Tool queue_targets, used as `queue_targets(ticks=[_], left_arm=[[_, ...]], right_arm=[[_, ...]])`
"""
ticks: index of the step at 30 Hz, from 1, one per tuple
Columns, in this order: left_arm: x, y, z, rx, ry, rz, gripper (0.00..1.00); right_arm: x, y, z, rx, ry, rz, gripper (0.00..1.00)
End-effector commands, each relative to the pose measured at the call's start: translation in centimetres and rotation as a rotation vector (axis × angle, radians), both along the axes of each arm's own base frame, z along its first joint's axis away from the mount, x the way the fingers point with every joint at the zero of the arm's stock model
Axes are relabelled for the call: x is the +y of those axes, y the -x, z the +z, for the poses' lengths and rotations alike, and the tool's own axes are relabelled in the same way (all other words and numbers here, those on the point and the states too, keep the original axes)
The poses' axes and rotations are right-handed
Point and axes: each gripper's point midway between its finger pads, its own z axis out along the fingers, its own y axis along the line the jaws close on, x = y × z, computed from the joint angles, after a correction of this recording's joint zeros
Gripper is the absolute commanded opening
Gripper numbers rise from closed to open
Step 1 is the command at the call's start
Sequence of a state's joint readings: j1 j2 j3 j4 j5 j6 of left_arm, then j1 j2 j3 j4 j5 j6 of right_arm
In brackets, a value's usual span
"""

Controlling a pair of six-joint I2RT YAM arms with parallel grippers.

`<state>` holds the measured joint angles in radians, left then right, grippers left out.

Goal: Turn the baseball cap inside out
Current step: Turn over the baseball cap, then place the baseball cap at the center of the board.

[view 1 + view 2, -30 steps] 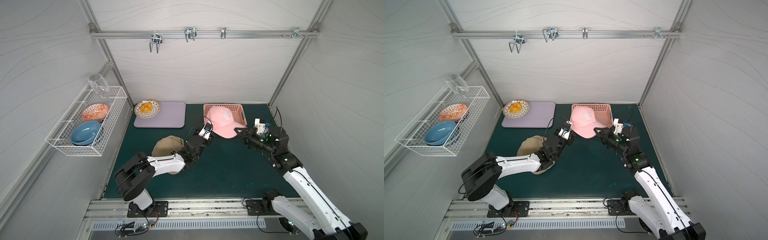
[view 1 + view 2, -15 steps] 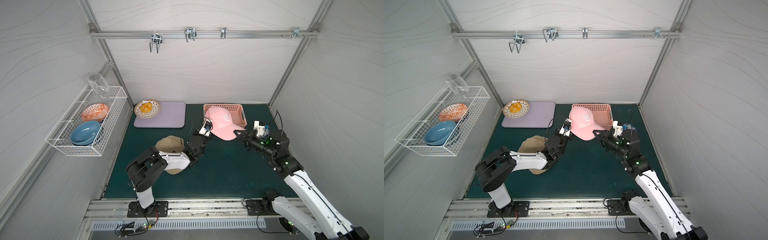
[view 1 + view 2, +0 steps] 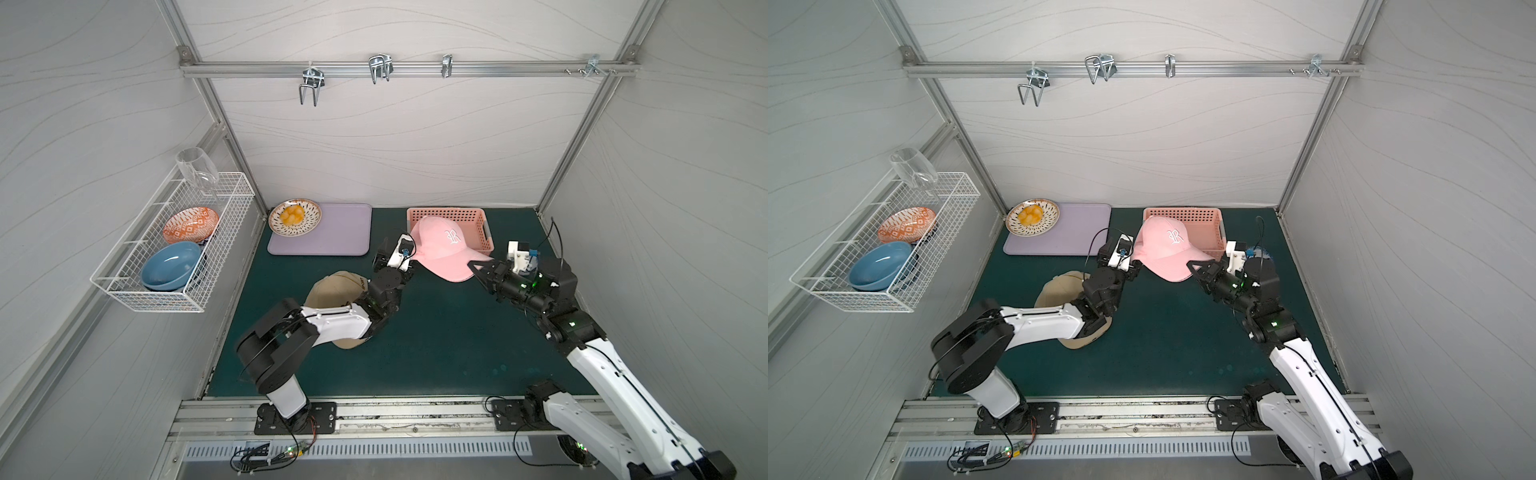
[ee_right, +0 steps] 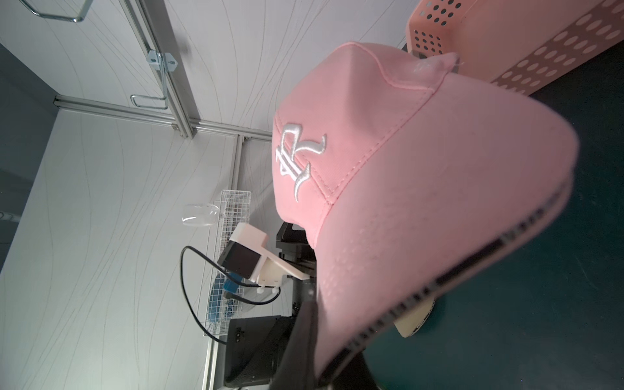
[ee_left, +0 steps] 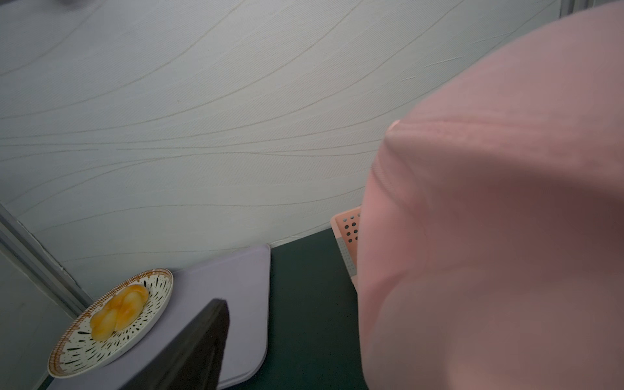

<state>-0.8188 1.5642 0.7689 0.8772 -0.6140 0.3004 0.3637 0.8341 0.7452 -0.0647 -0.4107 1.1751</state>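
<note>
just in front of the basket (image 3: 478, 216), the pink cap (image 3: 444, 249) is held up over the mat (image 3: 436, 353), right side out, logo on top, brim pointing at the right arm; whether its crown touches the basket cannot be told; the right gripper (image 3: 473, 265) is clamped on the brim's edge, a finger (image 4: 304, 337) lying on top of the brim in the right wrist view; the left gripper (image 3: 409, 268) sits at the crown's back rim, jaws apart; in the left wrist view one finger (image 5: 202, 347) stands clear of the cloth, the other hidden behind the crown; a tan cap (image 3: 332, 286) lies on the mat under the left arm; farther back a plate (image 3: 295, 216) of yellow food rests on a corner of the tray (image 3: 340, 232)
</note>
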Motion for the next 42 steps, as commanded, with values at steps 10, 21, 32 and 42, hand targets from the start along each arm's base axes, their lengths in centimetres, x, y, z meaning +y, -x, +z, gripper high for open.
queue_targets(ticks=[10,21,32,42], left_arm=[[2.2,12.2,2.7,0.246,0.218,-0.454,0.83],[7.4,13.9,5.4,0.193,0.338,-0.334,0.85],[6.8,13.7,5.0,0.22,0.35,-0.347,0.84],[5.9,13.1,4.5,0.248,0.332,-0.355,0.84]], right_arm=[[0.0,-1.9,-0.8,-0.139,0.049,0.164,0.0],[5.0,1.4,-2.8,-0.197,0.005,0.501,0.0],[6.5,3.8,-9.7,-0.202,0.031,0.633,0.0],[5.7,5.4,-15.2,-0.147,0.101,0.645,0.03]])
